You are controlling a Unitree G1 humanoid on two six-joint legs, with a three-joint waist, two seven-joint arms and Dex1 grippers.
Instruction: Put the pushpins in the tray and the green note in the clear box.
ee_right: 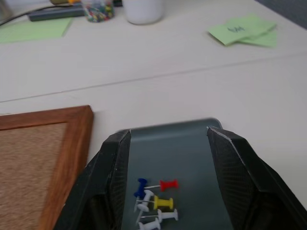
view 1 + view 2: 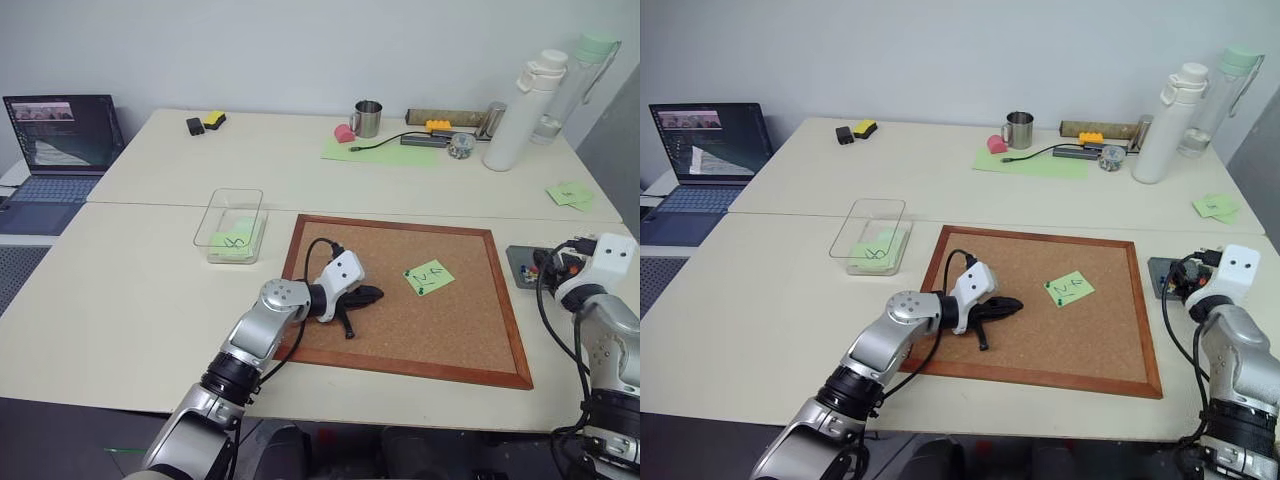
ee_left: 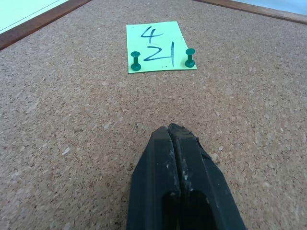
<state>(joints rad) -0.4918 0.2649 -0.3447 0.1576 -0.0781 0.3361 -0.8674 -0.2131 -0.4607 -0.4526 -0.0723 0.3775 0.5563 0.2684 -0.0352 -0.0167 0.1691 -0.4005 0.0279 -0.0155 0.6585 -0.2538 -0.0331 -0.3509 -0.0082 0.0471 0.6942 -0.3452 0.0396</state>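
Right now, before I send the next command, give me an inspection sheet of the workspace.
Surface: pale table carrying a cork board with a wooden frame.
Job's things: green note lies on the cork board with two green pins in it; several pushpins lie in the tray; clear box holds another green note.
Clutter: metal mug, white bottle, pin jar, loose green notes.
Grippers: left gripper shut, empty, over the cork; right gripper open above the tray.
Cables: black cable on the far green mat.
Surroundings: open laptop on the left.
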